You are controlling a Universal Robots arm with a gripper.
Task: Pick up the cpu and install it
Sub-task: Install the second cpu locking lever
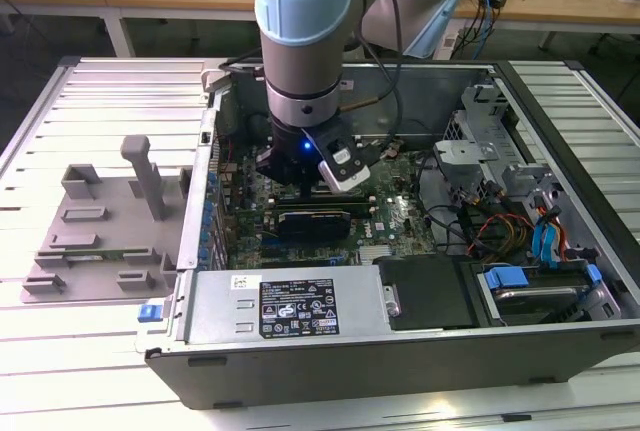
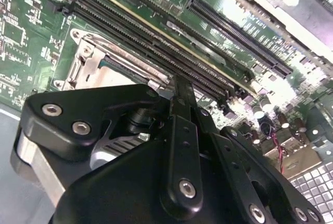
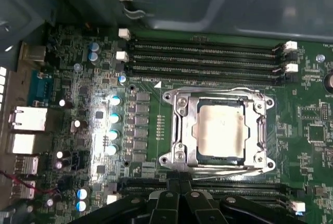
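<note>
The arm reaches down into an open computer case (image 1: 400,351) that lies on its side on a slatted metal table (image 1: 60,101). In the exterior view the gripper (image 1: 300,183) hangs low over the green motherboard (image 1: 395,216), roughly at the centre of the case, with a silver-grey power supply (image 1: 290,306) at about 6 o'clock from it and a drive bay with blue tabs (image 1: 530,291) toward 4 o'clock. A grey plastic fixture (image 1: 110,221) sits on the table outside the case, at 9 o'clock from the gripper.

In the first wrist view the cpu (image 3: 221,130), silver-white on top with a thin dark rim, lies flat inside the metal socket frame (image 3: 179,130), seated squarely in the opening. Rows of black memory slots (image 3: 208,57) run along the side of the socket away from the gripper. The gripper's black fingers (image 3: 179,203) appear together and hold nothing, just beside the socket's near edge. In the second wrist view the finger linkage (image 2: 182,130) stands over the socket frame (image 2: 88,63).
</note>
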